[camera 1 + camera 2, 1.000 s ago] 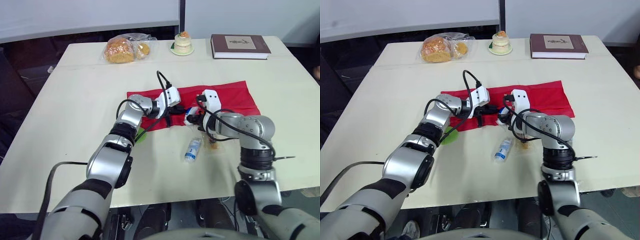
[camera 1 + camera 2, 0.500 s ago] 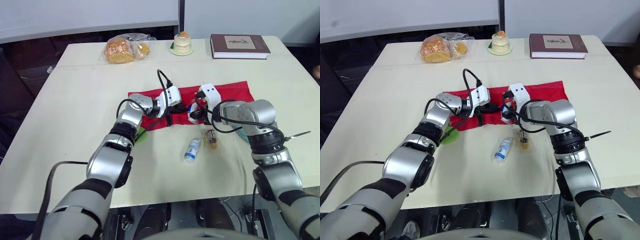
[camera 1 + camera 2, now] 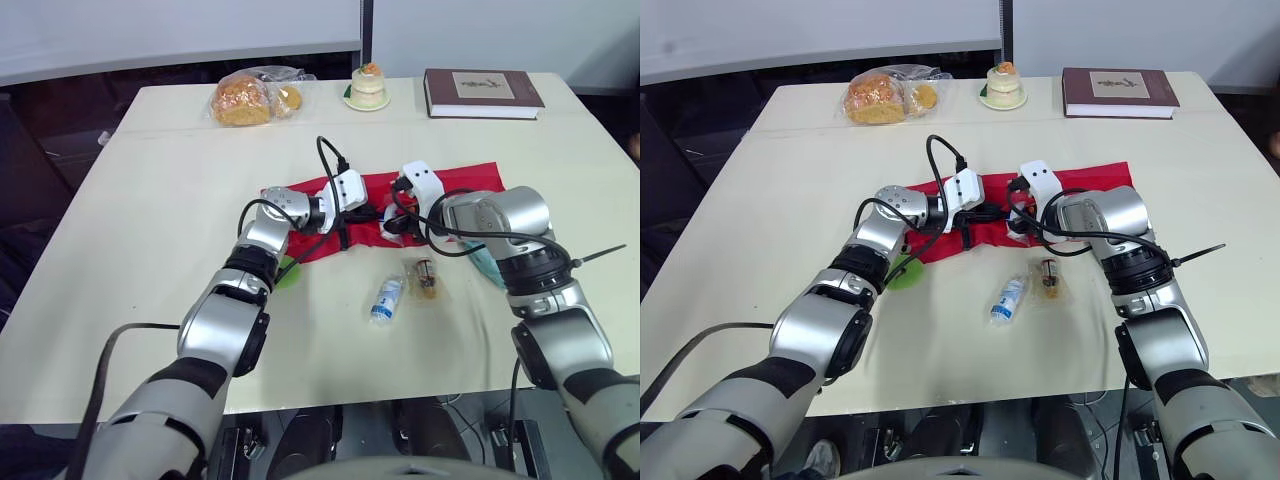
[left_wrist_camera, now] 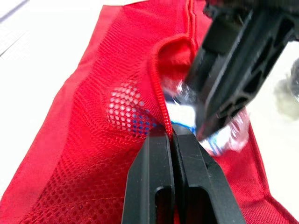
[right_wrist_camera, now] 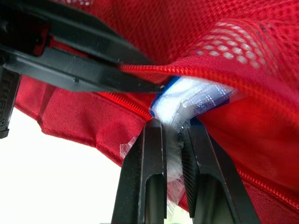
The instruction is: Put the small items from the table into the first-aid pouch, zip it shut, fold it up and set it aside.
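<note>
- Left jaws are pressed together on the zipper lip of the red pouch (image 4: 88, 154), lifting its mouth open off the surface.
- Right jaws pinch the tail of a clear-wrapped packet (image 5: 196, 100). Its nose is already under that raised lip, and its tail trails out toward the near edge.
- The opening lies dead ahead of the right jaws, and the packet's long axis points straight in. My read: a push along that line seats it.
- Small bottle (image 3: 384, 298) and wrapped vial (image 3: 424, 278) lie side by side near the pouch's front edge, closer to the right arm.
</note>
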Controlling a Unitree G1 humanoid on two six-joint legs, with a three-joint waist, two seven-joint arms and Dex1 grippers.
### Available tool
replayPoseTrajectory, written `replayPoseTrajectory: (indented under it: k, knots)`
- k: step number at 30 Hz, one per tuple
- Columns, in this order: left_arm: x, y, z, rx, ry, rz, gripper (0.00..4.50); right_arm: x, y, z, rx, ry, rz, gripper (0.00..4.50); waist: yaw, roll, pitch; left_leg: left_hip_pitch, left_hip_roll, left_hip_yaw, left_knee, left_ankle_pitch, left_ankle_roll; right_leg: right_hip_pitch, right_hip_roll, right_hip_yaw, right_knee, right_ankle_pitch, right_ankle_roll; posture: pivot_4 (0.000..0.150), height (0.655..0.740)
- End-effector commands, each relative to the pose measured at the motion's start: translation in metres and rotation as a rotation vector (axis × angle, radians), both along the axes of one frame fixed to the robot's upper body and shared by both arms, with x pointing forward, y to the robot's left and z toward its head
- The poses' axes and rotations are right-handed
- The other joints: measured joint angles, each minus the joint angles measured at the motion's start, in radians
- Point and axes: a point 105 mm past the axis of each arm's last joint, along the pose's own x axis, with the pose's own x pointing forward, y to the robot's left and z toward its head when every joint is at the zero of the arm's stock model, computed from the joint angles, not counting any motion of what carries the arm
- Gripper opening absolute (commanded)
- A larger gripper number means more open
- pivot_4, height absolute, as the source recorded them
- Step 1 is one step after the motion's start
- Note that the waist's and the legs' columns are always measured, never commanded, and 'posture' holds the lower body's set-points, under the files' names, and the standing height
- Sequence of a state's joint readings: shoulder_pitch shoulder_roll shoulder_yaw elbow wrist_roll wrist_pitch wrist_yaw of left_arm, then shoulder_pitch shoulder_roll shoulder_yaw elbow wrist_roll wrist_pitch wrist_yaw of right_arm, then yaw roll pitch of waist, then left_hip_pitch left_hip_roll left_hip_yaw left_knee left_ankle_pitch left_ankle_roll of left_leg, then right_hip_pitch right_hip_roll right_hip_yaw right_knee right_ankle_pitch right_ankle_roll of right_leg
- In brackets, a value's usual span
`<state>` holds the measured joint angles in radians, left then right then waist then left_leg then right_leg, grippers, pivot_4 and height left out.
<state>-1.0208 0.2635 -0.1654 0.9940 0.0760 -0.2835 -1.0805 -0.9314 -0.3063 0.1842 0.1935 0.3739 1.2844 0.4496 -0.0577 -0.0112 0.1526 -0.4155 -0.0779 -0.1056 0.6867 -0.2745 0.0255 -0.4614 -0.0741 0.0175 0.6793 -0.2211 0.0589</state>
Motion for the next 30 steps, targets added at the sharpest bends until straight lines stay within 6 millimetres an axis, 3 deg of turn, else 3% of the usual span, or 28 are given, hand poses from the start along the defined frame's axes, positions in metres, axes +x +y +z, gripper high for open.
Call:
replayPoseTrajectory:
  k: [1,8,15,20,21,22,27,30]
  knots:
    - [0.001,-0.007,0.020,-0.044,-0.083,-0.024,0.00,0.001,0.005,0.007,0.047,-0.004,-0.003,0.02,0.000,0.000,0.000,0.000,0.000,0.000,0.000,0.000,0.000,0.000,0.000,0.000,0.000,0.000,0.000,0.150,0.7289]
    - [-0.010,-0.008,0.009,-0.010,-0.077,-0.104,0.00,0.012,0.007,0.022,0.115,-0.054,-0.045,0.02,-0.001,0.000,0.000,0.000,0.000,0.000,0.000,0.000,0.000,0.000,0.000,0.000,0.000,0.000,0.000,0.150,0.7289]
    - [-0.014,-0.005,-0.002,0.036,-0.057,-0.122,0.00,0.022,0.018,0.050,0.253,-0.181,-0.060,0.02,-0.009,0.000,0.000,0.000,0.000,0.000,0.000,0.000,0.000,0.000,0.000,0.000,0.000,0.000,0.000,0.150,0.7289]
    - [-0.014,-0.005,-0.002,0.037,-0.055,-0.123,0.00,0.020,0.022,0.053,0.290,-0.210,-0.051,0.02,-0.009,0.000,0.000,0.000,0.000,0.000,-0.001,0.000,0.000,-0.001,0.000,0.000,0.000,0.000,0.000,0.150,0.7289]
    - [-0.014,-0.005,-0.002,0.037,-0.056,-0.122,0.00,0.017,0.023,0.050,0.284,-0.207,-0.040,0.76,-0.009,0.000,0.000,0.000,0.000,0.000,-0.001,0.000,0.000,-0.001,0.000,0.000,0.000,0.000,0.000,0.150,0.7289]
    - [-0.014,-0.004,-0.002,0.037,-0.055,-0.121,0.00,0.016,0.023,0.048,0.277,-0.204,-0.034,0.99,-0.007,0.000,0.000,0.000,0.000,0.000,-0.001,0.000,0.000,-0.001,0.000,0.000,0.000,0.000,0.000,0.150,0.7289]
    - [-0.011,-0.002,-0.002,0.037,-0.055,-0.103,0.00,0.007,0.020,0.035,0.238,-0.181,-0.019,3.12,-0.009,0.000,0.000,0.000,0.000,0.000,0.000,0.000,0.000,-0.001,0.000,0.000,0.000,0.000,0.000,0.150,0.7289]
    - [-0.009,0.001,-0.001,0.040,-0.055,-0.087,0.00,0.000,0.015,0.028,0.196,-0.174,0.008,3.12,-0.010,0.000,0.000,0.000,0.000,0.000,-0.001,0.000,0.000,-0.001,0.000,0.000,0.000,0.000,0.000,0.150,0.7289]
